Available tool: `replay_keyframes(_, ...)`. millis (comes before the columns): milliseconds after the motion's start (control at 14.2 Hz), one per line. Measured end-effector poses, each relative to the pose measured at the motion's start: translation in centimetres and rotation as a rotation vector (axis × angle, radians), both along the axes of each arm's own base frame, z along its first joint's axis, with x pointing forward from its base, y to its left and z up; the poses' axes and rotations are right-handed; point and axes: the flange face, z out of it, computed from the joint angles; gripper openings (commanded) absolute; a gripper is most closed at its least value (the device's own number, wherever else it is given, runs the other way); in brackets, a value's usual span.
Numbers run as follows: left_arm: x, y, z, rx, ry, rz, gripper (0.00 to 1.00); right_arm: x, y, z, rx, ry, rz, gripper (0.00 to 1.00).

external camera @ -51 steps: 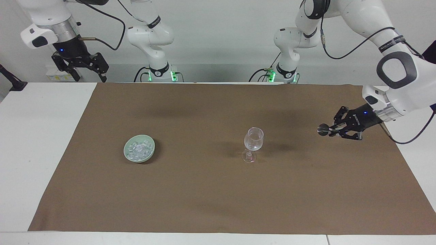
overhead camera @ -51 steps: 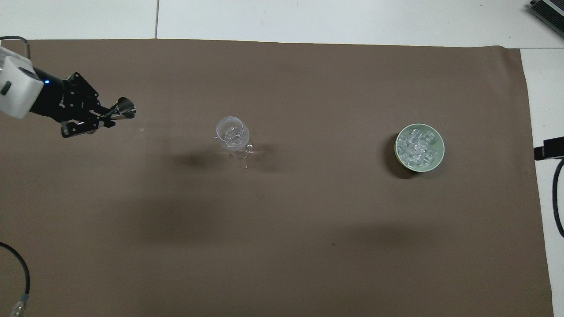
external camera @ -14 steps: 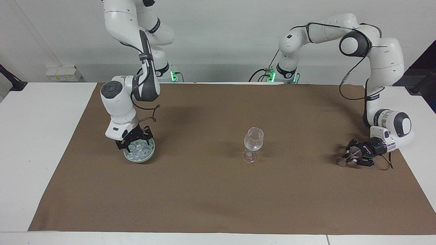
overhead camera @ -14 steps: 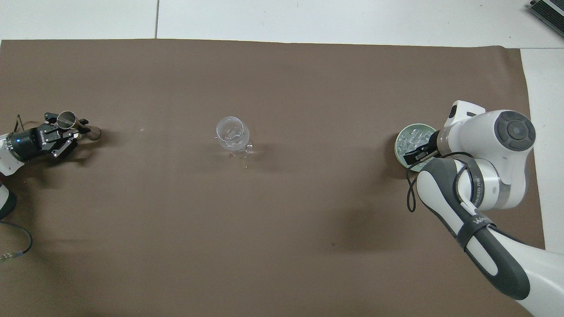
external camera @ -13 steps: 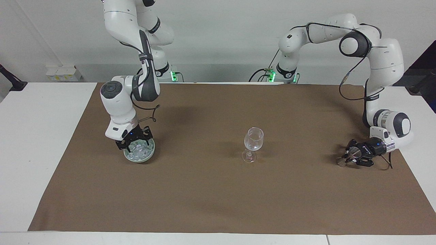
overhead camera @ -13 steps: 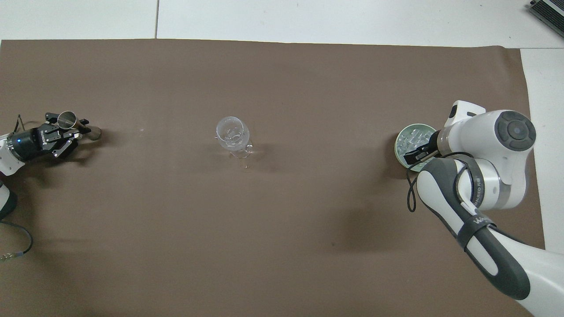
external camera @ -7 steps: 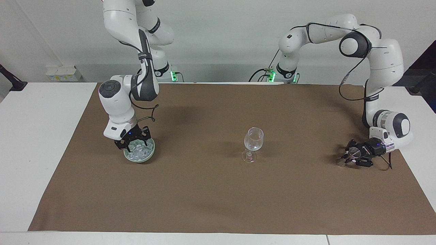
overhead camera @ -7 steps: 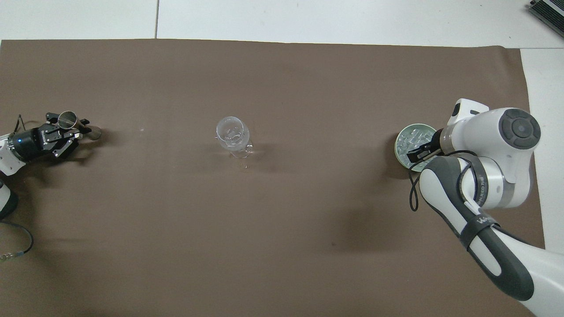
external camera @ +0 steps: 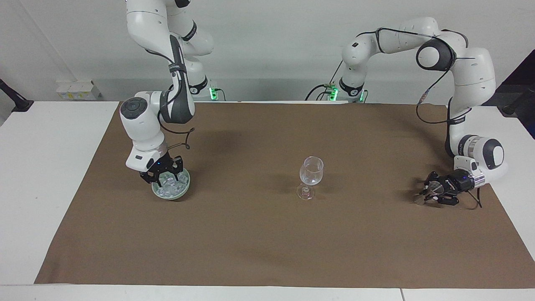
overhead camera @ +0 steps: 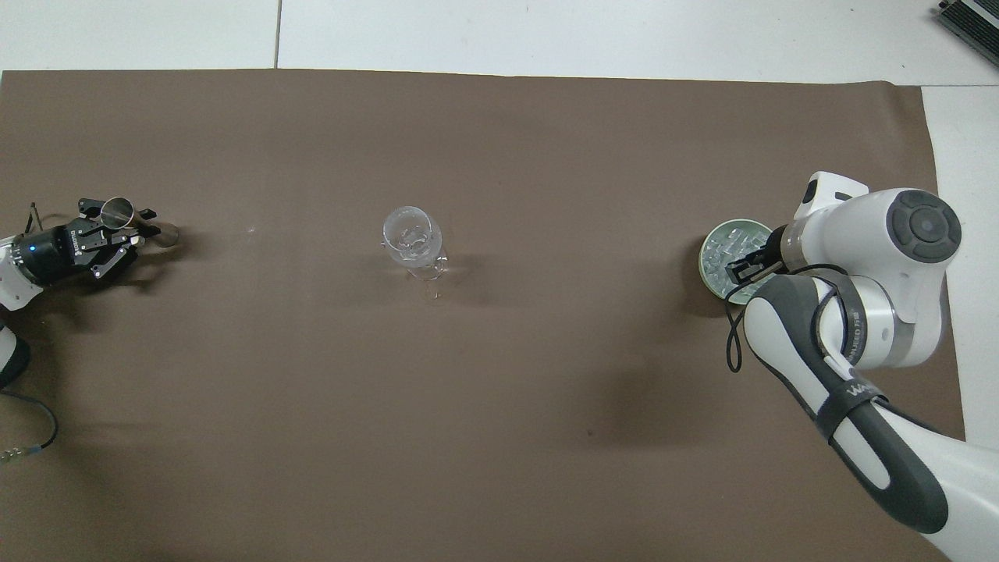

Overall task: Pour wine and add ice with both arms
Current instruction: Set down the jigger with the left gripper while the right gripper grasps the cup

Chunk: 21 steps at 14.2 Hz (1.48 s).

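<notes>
The ice step is in hand. The right gripper (external camera: pixel 161 179) reaches down into the pale green bowl (external camera: pixel 184 187) at the right arm's end of the brown cloth (external camera: pixel 259 242), its tips among the ice (external camera: pixel 172 186) — they stand a little over half open; whether they are closing, or whether a cube is caught, cannot be told. The left gripper (external camera: pixel 427 196) lies low at the left arm's end, around a small steel jigger (overhead camera: pixel 119 211) that rests on the cloth; whether it grips or is letting go cannot be told either. The wine glass (external camera: pixel 311 176) stands upright mid-cloth, well apart from both. Next, judging by this, the right gripper needs a firm pinch on one cube, a clean lift, then a carry to over the glass's bowl — slippery work.
</notes>
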Motion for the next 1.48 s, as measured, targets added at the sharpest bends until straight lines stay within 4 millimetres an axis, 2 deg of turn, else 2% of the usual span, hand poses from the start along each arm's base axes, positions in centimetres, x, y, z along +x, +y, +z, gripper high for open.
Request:
replay_keyframes(211,0.1,0.2,0.2,0.003,-0.004,0.001,0.36,0.0,0.1,0.0,0.0,-0.001,0.0,0.55)
replay_keyframes(282,0.1,0.2,0.2,0.003,-0.003,0.001,0.46,0.0,0.3,0.1,0.001,-0.002,0.001,0.54)
replay_keyframes(352,0.1,0.2,0.2,0.001,0.001,0.002,0.48,0.1,0.6,0.1,0.003,-0.003,0.005,0.49)
replay_keyframes(423,0.1,0.2,0.2,0.0,0.006,0.002,0.57,0.1,0.8,0.1,0.003,-0.004,0.009,0.46)
replay_keyframes(564,0.1,0.6,0.4,0.002,0.007,0.007,0.67,0.1,0.9,0.2,0.004,-0.005,0.011,0.41)
replay_keyframes(634,0.2,0.8,0.5,0.005,0.008,0.01,0.68,0.1,0.9,0.2,0.004,-0.005,0.011,0.38)
replay_keyframes(705,0.2,1.1,0.7,0.008,0.008,0.012,0.77,0.1,0.9,0.2,0.004,-0.005,0.011,0.36)
replay_keyframes(916,0.2,1.7,0.9,0.023,0.005,0.014,0.92,0.1,0.9,0.2,0.004,-0.005,0.011,0.27)
replay_keyframes(1057,0.0,2.1,1.0,0.051,0.01,-0.002,0.92,0.1,0.9,0.2,0.004,-0.005,0.011,0.23)
replay_keyframes(1268,-0.7,4.1,1.7,0.113,0.02,-0.008,0.92,0.1,0.9,0.2,0.004,-0.005,0.011,0.17)
replay_keyframes(1479,-1.0,5.5,5.1,0.217,0.076,-0.053,0.91,0.2,0.9,0.4,0.004,-0.009,0.011,0.04)
